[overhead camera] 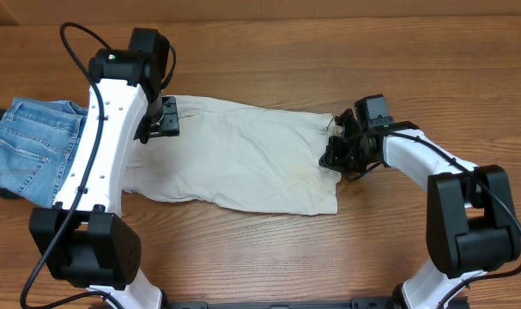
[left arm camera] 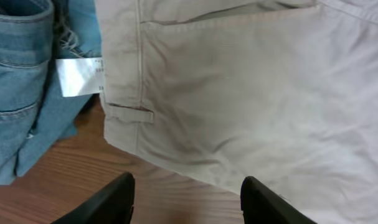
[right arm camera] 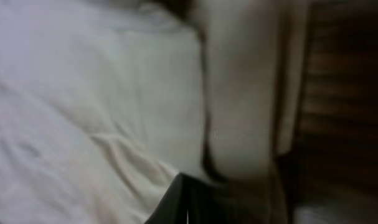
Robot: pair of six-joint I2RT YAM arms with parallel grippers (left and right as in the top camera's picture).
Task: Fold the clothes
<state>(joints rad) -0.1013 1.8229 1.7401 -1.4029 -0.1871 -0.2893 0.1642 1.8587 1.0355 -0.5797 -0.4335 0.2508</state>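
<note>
Cream shorts (overhead camera: 251, 159) lie spread mid-worktop, presumably for folding: left tool (left arm camera: 185, 183), jaws apart, over the waistband (left arm camera: 123, 74); right tool (overhead camera: 337, 154) at the hem (overhead camera: 336, 202), jaws shut.

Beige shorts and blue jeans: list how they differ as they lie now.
Colour: the shorts are pale cream, while the jeans are light-blue denim. Pose: the shorts lie spread out nearly flat, while the jeans sit in a smaller, rumpled pile. Place: the shorts fill the middle of the table, while the jeans lie at its far left, partly cut off by the edge of the overhead view. Both rest on the wooden tabletop.
</note>
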